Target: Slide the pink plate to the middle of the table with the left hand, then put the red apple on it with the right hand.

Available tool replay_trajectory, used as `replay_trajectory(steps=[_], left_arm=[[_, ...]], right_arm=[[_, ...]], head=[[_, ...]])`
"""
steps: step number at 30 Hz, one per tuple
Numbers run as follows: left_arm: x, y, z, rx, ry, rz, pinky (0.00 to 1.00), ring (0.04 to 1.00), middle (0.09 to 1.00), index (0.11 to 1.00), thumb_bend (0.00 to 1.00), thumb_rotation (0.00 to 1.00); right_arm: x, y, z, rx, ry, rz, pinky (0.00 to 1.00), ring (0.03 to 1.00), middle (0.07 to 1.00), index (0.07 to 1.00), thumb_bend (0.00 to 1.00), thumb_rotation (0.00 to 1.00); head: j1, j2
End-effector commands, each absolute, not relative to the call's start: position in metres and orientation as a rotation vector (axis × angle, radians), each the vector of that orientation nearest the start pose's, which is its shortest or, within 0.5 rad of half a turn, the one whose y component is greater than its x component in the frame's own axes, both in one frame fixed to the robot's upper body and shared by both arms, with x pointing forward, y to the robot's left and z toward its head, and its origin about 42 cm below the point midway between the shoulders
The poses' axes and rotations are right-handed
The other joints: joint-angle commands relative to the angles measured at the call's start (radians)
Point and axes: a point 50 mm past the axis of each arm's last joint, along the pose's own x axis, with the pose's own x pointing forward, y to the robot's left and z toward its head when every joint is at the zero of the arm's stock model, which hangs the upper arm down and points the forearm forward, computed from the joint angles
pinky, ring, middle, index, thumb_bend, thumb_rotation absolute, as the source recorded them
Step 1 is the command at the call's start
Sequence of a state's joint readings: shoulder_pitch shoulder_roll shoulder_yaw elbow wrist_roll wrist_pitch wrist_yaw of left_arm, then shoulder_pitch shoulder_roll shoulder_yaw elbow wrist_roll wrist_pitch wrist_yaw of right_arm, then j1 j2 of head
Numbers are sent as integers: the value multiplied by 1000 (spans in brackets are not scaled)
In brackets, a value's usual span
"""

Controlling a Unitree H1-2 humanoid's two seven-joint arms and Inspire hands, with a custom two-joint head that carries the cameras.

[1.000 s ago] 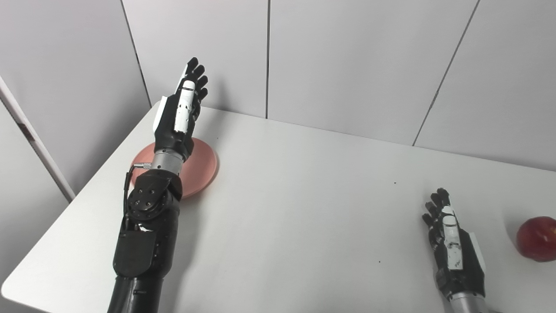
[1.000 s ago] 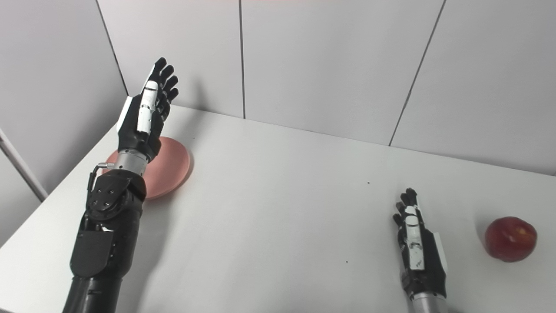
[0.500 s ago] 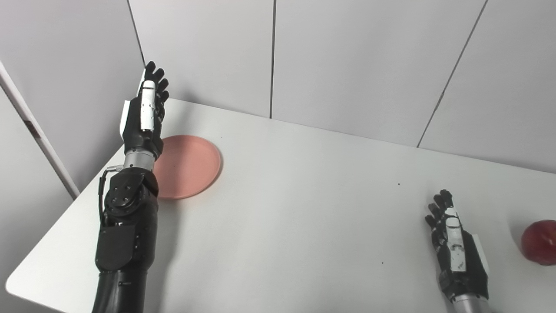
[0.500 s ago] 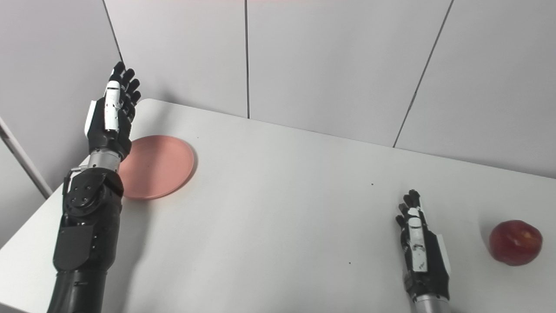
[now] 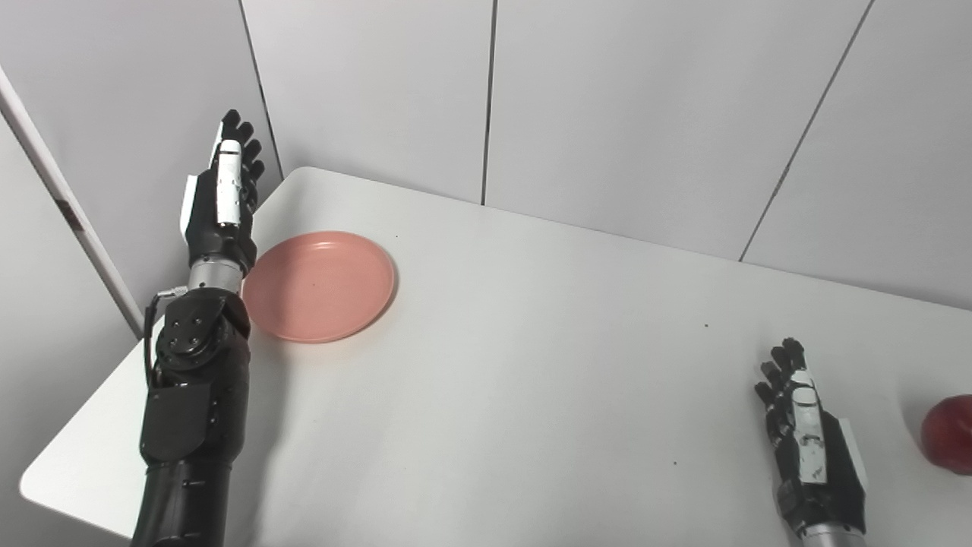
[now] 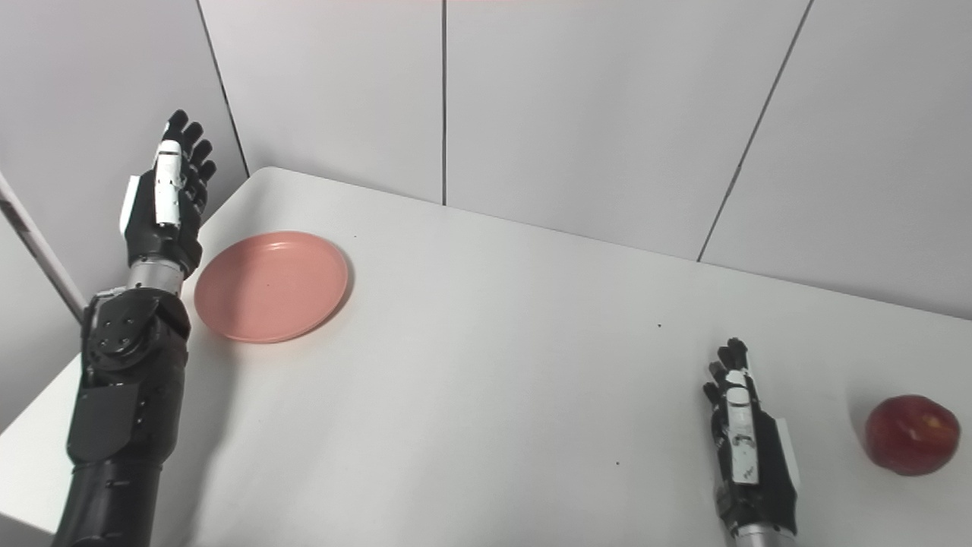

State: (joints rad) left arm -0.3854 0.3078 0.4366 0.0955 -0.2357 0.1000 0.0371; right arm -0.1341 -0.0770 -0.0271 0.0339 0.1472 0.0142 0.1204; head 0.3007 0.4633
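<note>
The pink plate (image 5: 319, 286) lies empty near the table's far left corner. My left hand (image 5: 220, 201) is open, fingers straight and pointing up, raised just left of the plate's left rim at the table's left edge, not touching it. The red apple (image 6: 911, 434) sits at the table's right edge; the left eye view cuts it off at the frame's right side (image 5: 951, 434). My right hand (image 6: 748, 448) is open, held thumb side up near the front right, a hand's width left of the apple.
The white table (image 5: 531, 342) has rounded corners; its left edge runs just under my left forearm. Grey wall panels stand close behind the table's far edge. A few small dark specks mark the tabletop.
My left hand has moved left, from over the plate to beside its left rim, uncovering the plate. The camera has shifted a little. The right hand and apple have stayed put.
</note>
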Motion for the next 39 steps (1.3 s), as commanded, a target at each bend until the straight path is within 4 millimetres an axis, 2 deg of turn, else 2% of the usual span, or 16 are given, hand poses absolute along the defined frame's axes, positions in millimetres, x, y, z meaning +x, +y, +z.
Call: replay_trajectory(steps=[1, 10, 18, 25, 39], left_arm=[[375, 417, 256, -37, -386, 405, 1000, 995, 995, 979, 387, 1000], [365, 437, 245, -68, -353, 428, 1000, 1000, 1000, 982, 367, 1000], [362, 444, 237, -112, -343, 439, 1000, 1000, 999, 970, 333, 1000], [360, 450, 226, -111, -316, 438, 1000, 1000, 1000, 990, 368, 1000], [359, 458, 199, -122, -265, 475, 1000, 991, 984, 966, 338, 1000]], right_arm=[[333, -229, 141, 69, -172, 140, 1000, 1000, 1000, 1000, 189, 1000], [332, -229, 142, 64, -166, 131, 1000, 1000, 1000, 1000, 179, 1000], [333, -230, 142, 63, -168, 132, 1000, 1000, 1000, 1000, 174, 1000], [332, -230, 143, 61, -168, 132, 1000, 1000, 1000, 1000, 190, 1000], [332, -231, 143, 67, -171, 136, 1000, 1000, 1000, 1000, 180, 1000]], head=[[3, 1], [4, 2], [5, 2], [5, 7], [4, 12]])
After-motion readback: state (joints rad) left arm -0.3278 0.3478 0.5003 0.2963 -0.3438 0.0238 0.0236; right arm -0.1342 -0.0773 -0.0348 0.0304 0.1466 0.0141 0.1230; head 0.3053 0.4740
